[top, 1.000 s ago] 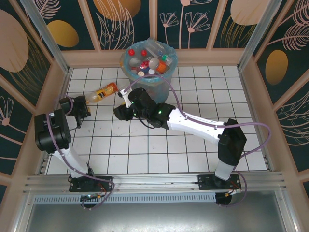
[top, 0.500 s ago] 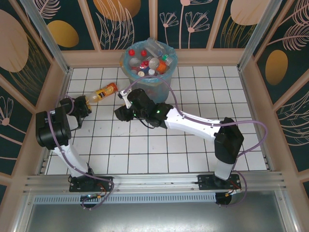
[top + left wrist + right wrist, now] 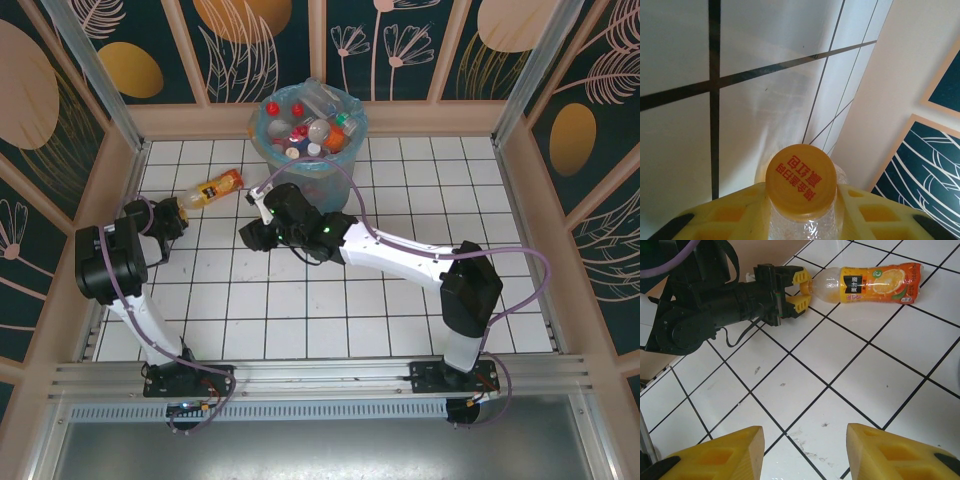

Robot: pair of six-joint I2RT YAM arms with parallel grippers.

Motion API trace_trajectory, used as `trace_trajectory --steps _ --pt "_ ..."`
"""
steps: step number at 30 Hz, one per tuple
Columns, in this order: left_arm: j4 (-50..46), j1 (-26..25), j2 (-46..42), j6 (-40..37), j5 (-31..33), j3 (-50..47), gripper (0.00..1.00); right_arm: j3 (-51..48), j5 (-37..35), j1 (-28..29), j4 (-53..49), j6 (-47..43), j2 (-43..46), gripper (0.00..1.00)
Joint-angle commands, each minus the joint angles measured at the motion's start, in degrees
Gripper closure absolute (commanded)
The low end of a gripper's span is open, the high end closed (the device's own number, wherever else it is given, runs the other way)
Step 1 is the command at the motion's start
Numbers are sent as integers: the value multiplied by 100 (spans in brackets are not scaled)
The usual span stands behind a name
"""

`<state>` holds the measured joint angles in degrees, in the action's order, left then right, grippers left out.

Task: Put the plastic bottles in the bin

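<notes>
The white tiled surface (image 3: 400, 300) carries one job at this moment: a last stray bottle on its way to the bin (image 3: 345, 160). The bin stands at 12 o'clock on the surface against the back wall. Its blue liner is already heaped to the rim with the plastic bottles (image 3: 318, 128), so there looks to be little room left on top.

The right hand (image 3: 805, 455) reaches across to about 10 o'clock from the surface's centre. Its yellow fingers are partly open and hold nothing, hanging above bare tiles. It appears to be staying clear while the other arm works.

The left hand (image 3: 800, 288), at 9 o'clock on the surface, is clamped on the neck of the orange bottle (image 3: 875, 282), just below the cap (image 3: 800, 182). A yellow finger presses in on each side. Gripping the narrow neck likely gives the hand a firm hold and leaves the body free to swing.

The bottle lies nearly flat, its body pointing toward 2 o'clock from the hand, near the bin but well short of its rim. Whether it rests on the tiles or is just lifted is hard to tell. The lift over the rim is not yet made.
</notes>
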<state>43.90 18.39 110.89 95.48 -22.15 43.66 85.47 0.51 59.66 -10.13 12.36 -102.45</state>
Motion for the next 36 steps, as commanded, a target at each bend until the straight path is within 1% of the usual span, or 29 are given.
trace_trajectory --steps 1,3,8,9,12,13,15,17,24,27,32,36 --pt "164 40 144 76 -37 143 65 183 73 -29 -29 -49 -69 53" --pt "154 37 170 76 -12 152 67 200 79 -42 -26 -44 -74 53" --pt "136 40 198 85 62 176 68 205 76 -50 -25 -49 -59 53" --pt "132 38 211 85 54 186 65 203 72 -46 -20 -49 -58 53" --pt "13 40 228 36 36 273 49 172 72 -51 0 -32 -48 53" --pt "-56 34 229 -10 58 319 46 168 87 -51 -3 -31 -54 53" --pt "-189 37 239 -85 99 392 45 163 90 -49 -4 -26 -60 53" --pt "-239 35 260 -117 128 447 46 164 92 -51 -2 -31 -57 53" --pt "-351 40 437 -192 139 656 54 124 116 -85 27 -17 -77 53" --pt "-413 41 470 -225 172 695 55 106 125 -99 19 -21 -84 53" --pt "-466 41 608 -245 141 811 58 106 142 -121 20 -5 -77 53" --pt "-454 33 651 -241 159 842 64 116 151 -121 29 3 -61 53"
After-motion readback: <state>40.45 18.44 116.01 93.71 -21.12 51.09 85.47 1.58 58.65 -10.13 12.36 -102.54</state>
